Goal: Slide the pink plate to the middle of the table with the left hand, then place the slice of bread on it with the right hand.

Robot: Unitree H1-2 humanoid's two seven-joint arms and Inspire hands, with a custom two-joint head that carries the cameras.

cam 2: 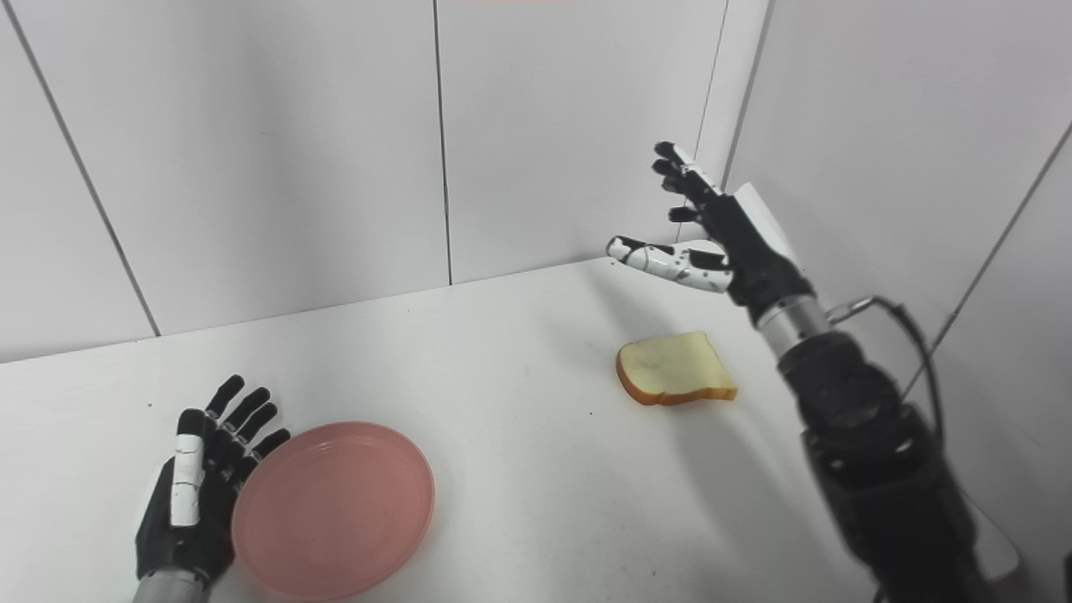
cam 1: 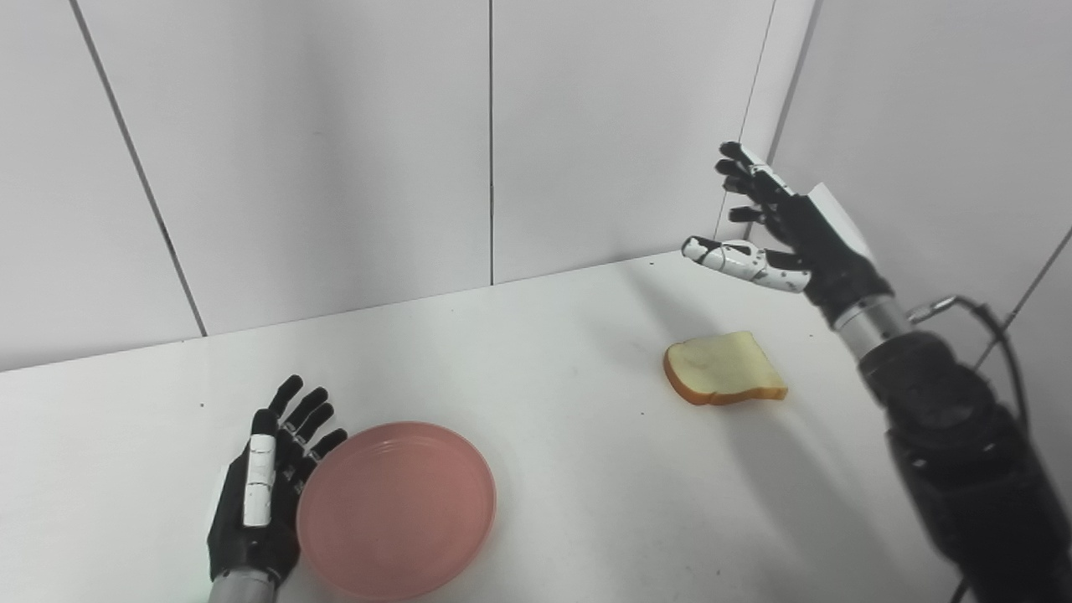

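1. On the white surface (cam 1: pixel 544 469), near-left: pink plate (cam 1: pixel 395 509), flat, empty.
2. Left hand (cam 1: pixel 260 494) just beside the plate's left rim, palm side toward it, fingers (cam 1: pixel 306 410) spread wide and pointing away from the robot; holds nothing. Contact with the rim: looks touching or very close, cannot tell for sure.
3. Slice of bread (cam 1: pixel 725 368) lies flat on the surface, far right, well apart from the plate; brown crust faces the near and left side.
4. Right hand (cam 1: pixel 783 230) raised in the air above and beyond the bread, not touching it; fingers (cam 1: pixel 745 167) wide apart, thumb stretched left; empty.
5. White panel walls (cam 1: pixel 335 151) behind the surface, corner at the right rear.
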